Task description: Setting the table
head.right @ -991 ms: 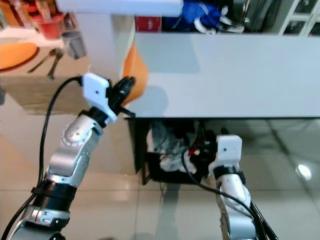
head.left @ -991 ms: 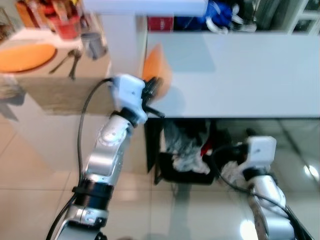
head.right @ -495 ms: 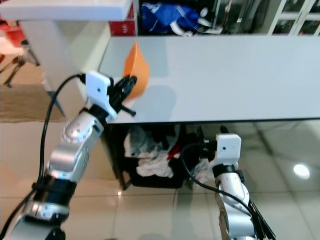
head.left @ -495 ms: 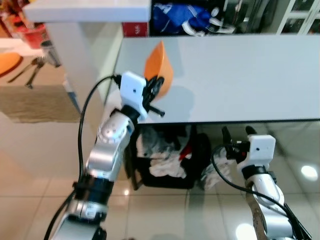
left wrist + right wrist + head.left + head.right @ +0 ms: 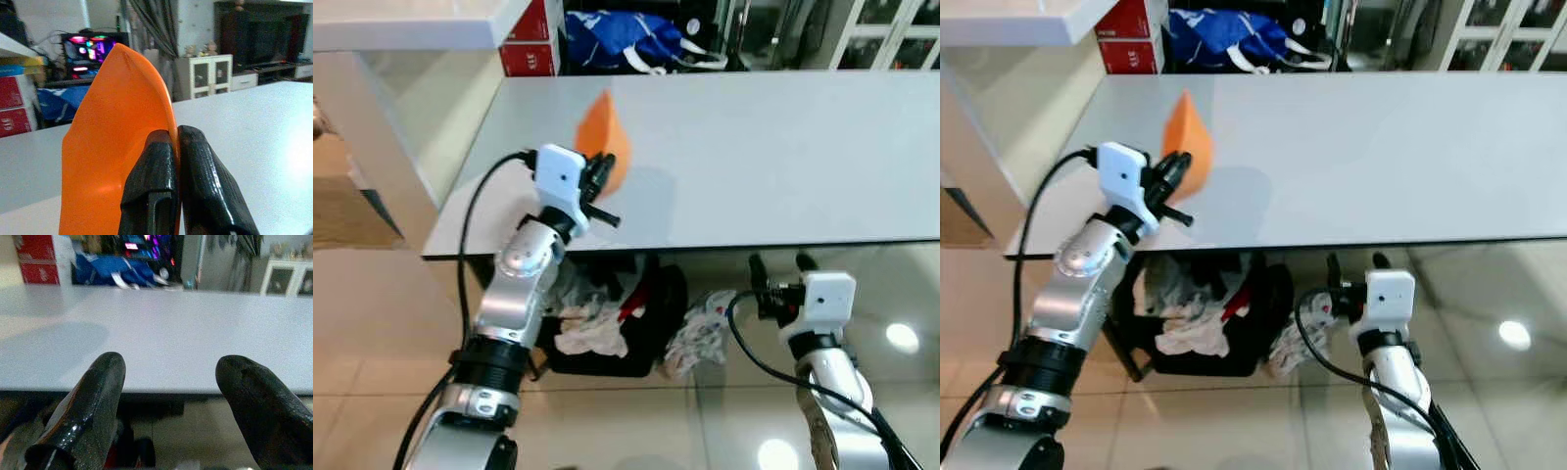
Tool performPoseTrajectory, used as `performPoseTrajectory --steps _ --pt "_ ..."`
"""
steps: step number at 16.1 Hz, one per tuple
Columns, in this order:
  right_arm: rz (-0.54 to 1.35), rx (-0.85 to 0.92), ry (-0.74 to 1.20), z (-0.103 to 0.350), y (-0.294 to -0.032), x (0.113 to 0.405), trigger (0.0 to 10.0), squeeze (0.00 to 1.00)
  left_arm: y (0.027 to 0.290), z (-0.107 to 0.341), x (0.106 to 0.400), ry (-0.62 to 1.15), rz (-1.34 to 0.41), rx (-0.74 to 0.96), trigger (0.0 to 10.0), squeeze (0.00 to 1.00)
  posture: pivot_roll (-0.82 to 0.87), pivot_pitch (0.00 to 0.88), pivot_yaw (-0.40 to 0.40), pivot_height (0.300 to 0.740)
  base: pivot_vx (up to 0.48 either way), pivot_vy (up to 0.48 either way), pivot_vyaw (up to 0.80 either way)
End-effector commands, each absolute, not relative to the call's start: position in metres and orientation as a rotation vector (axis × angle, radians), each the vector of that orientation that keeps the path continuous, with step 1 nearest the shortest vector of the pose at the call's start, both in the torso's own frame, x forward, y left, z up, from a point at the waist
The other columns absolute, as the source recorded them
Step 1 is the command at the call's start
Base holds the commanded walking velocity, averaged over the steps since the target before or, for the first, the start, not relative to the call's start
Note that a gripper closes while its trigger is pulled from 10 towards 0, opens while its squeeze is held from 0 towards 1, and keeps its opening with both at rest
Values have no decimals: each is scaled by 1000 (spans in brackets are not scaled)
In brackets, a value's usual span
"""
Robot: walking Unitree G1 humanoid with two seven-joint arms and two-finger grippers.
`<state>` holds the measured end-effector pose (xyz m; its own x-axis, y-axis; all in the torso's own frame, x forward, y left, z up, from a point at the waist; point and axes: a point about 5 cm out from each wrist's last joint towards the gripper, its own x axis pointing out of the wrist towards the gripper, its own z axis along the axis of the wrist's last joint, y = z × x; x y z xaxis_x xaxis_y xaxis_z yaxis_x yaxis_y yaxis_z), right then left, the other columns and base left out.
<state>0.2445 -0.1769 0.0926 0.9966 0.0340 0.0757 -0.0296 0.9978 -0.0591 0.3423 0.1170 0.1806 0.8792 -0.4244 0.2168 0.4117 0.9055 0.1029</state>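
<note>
orange plate (image 5: 604,147): held on edge above the near left part of the grey table (image 5: 783,157), not yet laid | left gripper (image 5: 598,182): clamped on the plate rim | right gripper (image 5: 775,264): fingers apart, empty, below the table edge | progress: judged early, placing is left

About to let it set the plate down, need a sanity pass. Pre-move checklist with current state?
1. Left tool clamped on orange plate rim: ok.
2. Plate level for placing: not ok, it stands on edge.
3. Plate over the grey table: ok.
4. Tabletop near the plate bare: ok.
5. Right tool open, low in front of the table edge: ok.
6. Plate touching the tabletop: no.
</note>
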Motion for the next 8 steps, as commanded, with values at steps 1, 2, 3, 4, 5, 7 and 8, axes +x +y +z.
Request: performPoseTrajectory --steps 1,2,3,4,5,7,8 --pt "62 -44 -74 93 -167 244 10000 0 129 185 343 -261 -388 67 0 0 -28 0 41 740 300 -371 0" --pt "63 -44 -75 93 -166 244 10000 0 130 184 343 -257 -383 65 0 0 -28 0 41 740 304 -368 0" --pt "65 -44 -80 95 -166 246 10000 0 132 182 343 -250 -371 60 0 0 -27 0 43 740 304 -368 0" --pt "68 -44 -88 97 -166 247 10000 0 134 185 344 -257 -359 62 0 0 -22 0 41 740 300 -371 0" --pt "69 -44 -89 98 -166 247 10000 0 137 189 346 -265 -353 72 0 0 -21 0 41 740 304 -368 0" --pt "71 -42 -87 97 -165 247 10000 0 140 192 349 -276 -339 90 0 0 -20 0 44 740 304 -368 0" --pt "72 -42 -87 97 -164 247 10000 0 140 193 350 -277 -338 92 0 0 -21 0 45 740 304 -368 0"
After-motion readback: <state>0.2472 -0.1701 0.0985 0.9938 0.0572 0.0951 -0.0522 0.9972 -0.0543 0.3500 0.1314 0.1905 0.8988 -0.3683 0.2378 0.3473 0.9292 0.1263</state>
